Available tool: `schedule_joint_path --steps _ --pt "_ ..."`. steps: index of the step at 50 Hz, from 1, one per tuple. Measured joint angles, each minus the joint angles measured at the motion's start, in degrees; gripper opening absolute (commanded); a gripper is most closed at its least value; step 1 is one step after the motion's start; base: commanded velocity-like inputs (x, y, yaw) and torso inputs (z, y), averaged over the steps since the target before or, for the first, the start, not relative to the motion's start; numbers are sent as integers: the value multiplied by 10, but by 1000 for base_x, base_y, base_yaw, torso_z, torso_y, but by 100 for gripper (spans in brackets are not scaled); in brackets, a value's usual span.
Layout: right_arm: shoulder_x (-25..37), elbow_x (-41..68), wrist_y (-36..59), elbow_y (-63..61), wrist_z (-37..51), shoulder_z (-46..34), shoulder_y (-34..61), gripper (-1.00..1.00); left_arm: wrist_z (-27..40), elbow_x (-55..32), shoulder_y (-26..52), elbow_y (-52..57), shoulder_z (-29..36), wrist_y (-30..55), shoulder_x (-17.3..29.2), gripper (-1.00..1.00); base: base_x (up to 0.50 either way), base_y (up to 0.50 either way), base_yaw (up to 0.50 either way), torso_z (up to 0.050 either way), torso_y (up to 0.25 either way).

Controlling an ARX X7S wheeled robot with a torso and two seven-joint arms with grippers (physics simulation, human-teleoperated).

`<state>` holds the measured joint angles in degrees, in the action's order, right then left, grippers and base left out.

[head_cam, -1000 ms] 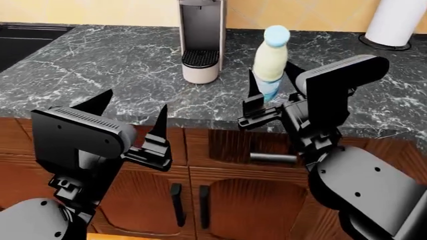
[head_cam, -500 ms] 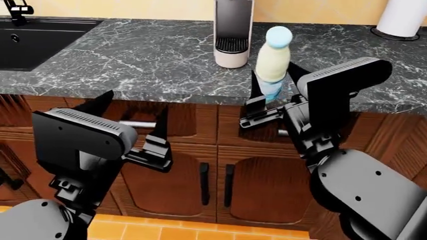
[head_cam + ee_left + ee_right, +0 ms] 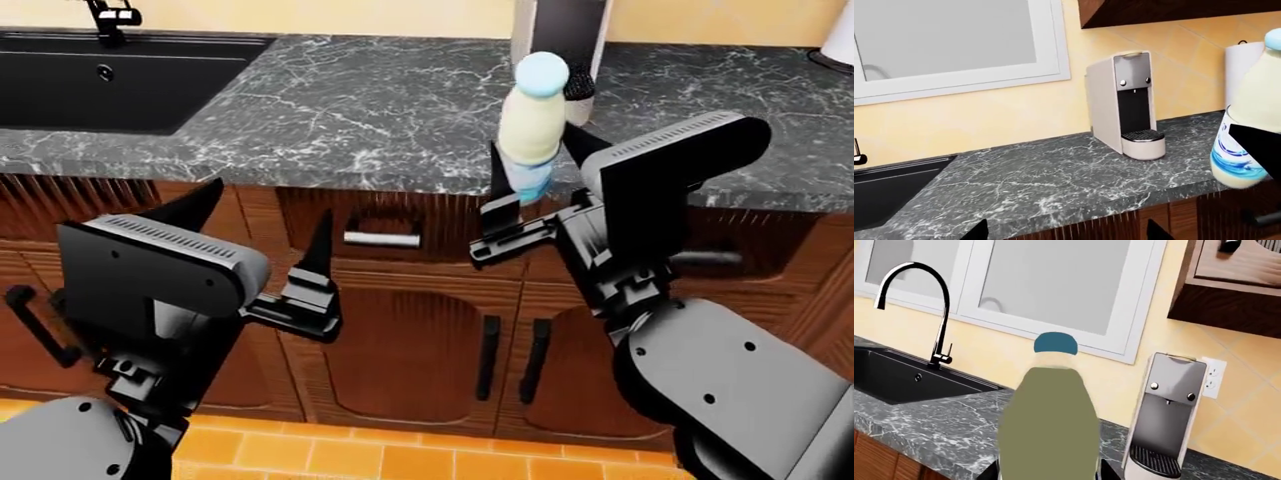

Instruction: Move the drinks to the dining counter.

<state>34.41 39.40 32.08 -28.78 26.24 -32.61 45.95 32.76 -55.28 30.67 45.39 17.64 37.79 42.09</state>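
The milky-white bottle (image 3: 531,125) with its light blue cap was held upright in the right gripper (image 3: 534,205), whose two dark fingers were closed against the bottle's lower, labelled part. In the head view the bottle was seen in front of the edge of the dark grey marble counter (image 3: 360,115), lifted clear of its surface, with the cap overlapping the base of the coffee machine (image 3: 561,35) that stood on the counter behind. The right arm was bent at the elbow, its forearm raised and angled toward the counter, with the wrist block sitting just beside the bottle on the side away from the sink. In the right wrist view the bottle (image 3: 1049,425) filled the near field, blurred, with the tap (image 3: 917,310) and the black sink (image 3: 914,377) lying on the counter well apart from the coffee machine (image 3: 1164,420). The left gripper (image 3: 260,250) was held apart from the bottle, below counter height and in front of the brown cabinet doors (image 3: 414,350); its fingers were spread wide with nothing between them. In the left wrist view the bottle (image 3: 1251,125) appeared beside the coffee machine (image 3: 1127,105), near a white paper towel roll (image 3: 1241,75).
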Motion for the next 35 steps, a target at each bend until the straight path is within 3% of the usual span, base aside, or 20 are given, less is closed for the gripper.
schedule_joint_path --steps 10,22,27,35 --pt "1 13 -8 -1 -8 5 -7 -100 1 0 0 0 1 0 1 100 -327 456 0 0 0" --pt "0 28 -17 -1 -14 11 -14 -100 3 1 0 0 3 -1 1 100 -485 153 105 0 0" --pt "-1 34 -27 -1 -14 19 -21 -100 3 1 0 1 3 -1 2 100 0 0 0 0 0" --pt "0 22 -27 1 -7 17 -21 -100 3 0 1 0 4 -1 2 100 0 0 500 1 0"
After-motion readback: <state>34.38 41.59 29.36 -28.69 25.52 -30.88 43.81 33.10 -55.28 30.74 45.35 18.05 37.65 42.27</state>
